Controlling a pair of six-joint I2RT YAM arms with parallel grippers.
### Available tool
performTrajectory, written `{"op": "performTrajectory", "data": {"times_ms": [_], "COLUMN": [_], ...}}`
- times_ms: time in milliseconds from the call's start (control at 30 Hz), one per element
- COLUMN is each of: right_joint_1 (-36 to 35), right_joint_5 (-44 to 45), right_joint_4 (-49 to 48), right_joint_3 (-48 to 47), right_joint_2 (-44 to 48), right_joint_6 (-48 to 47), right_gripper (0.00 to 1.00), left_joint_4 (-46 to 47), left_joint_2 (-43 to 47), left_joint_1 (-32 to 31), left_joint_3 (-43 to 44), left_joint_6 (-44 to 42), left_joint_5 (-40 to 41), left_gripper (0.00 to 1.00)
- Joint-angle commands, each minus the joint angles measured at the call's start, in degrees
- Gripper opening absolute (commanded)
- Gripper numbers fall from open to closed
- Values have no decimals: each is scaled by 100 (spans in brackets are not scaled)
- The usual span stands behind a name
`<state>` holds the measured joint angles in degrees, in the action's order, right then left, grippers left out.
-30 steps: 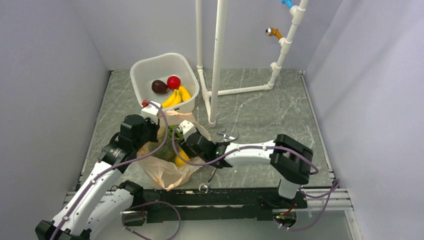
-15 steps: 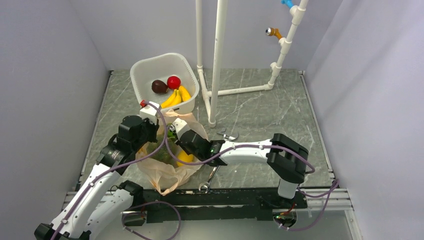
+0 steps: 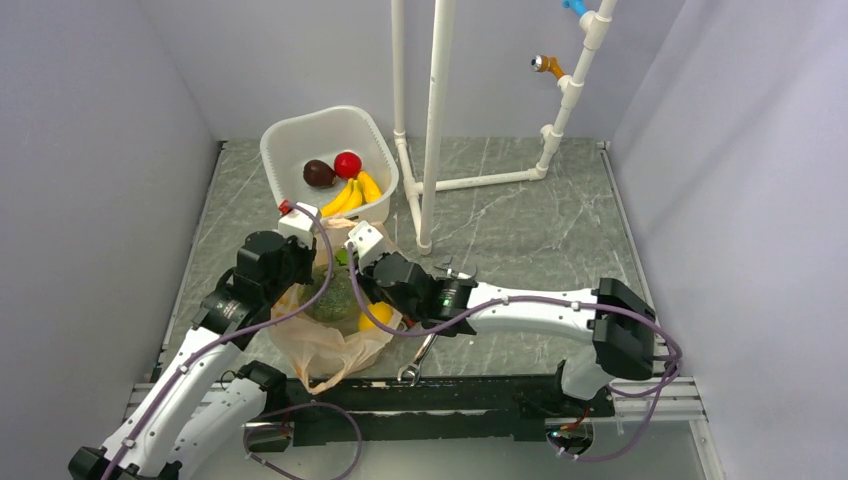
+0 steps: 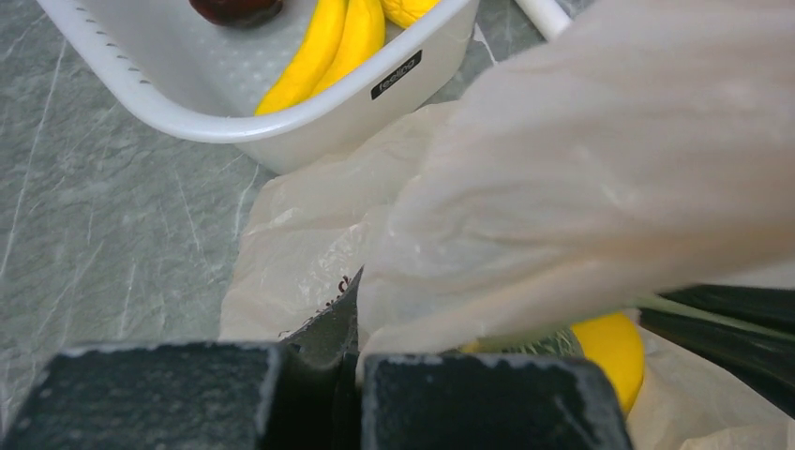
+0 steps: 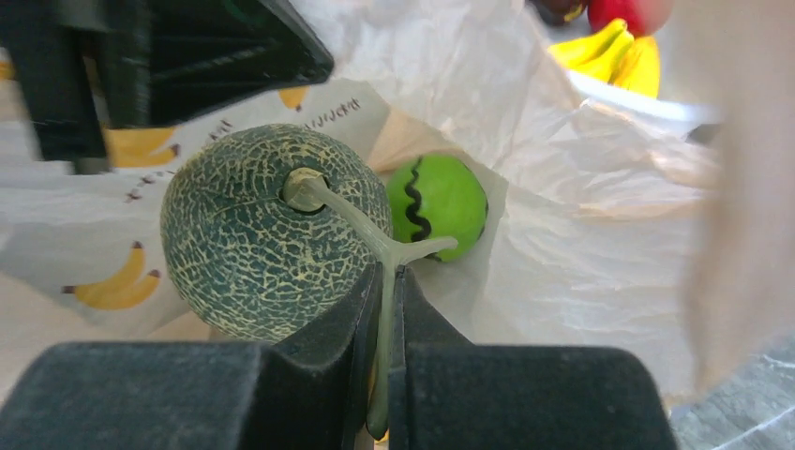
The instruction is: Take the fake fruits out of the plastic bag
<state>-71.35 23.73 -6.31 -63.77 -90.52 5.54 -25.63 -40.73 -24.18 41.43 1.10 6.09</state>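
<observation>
The plastic bag (image 3: 330,348), pinched by left end effector (image 4: 354,309), holds green melon (image 5: 253,234) gripped by right end effector (image 5: 386,286).

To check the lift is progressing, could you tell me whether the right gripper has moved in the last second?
Yes. The right gripper, shut on the stem of the green melon, has shifted toward the white tub.

The right gripper (image 5: 386,286) had its jaws pinched tight on the pale stem of the netted dark-green melon (image 5: 267,230). The striped green ball (image 5: 438,206) sat just beside it, both down inside the banana-printed plastic bag (image 5: 562,244).
</observation>
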Motion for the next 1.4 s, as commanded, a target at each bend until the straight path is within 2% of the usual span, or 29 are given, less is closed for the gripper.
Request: {"op": "performTrajectory", "data": {"times_ms": [0,233,467,767,900,1100,1367], "right_joint_1": [-87,-205,-204,-206,-204,-148,634], "right_joint_5": [10,-132,-81,-147,50,919,1078], "right_joint_4": [-321,-188,276,539,512,141,207], "right_joint_3": [-133,-144,-112,-921,-1571,-2609,-4119], "right_joint_2": [519,832,1738,2374,2225,1671,189], "right_joint_6": [47,183,381,159,-168,-1088,-1712], "right_gripper": [0,0,0,0,0,0,0], "left_joint_4": [0,-150,-151,-354,-350,-355,-221], "left_joint_2": [-115,-265,-159,-217,-247,-96,323], "left_joint_1": [10,10,10,12,10,10,10], "left_joint_3": [186,257,251,286,295,265,131], "left_joint_6": [54,214,173,187,185,172,135], "left_joint_5": [349,926,875,1207,1186,1307,1460], "left_gripper": [0,0,0,0,0,0,0]}}
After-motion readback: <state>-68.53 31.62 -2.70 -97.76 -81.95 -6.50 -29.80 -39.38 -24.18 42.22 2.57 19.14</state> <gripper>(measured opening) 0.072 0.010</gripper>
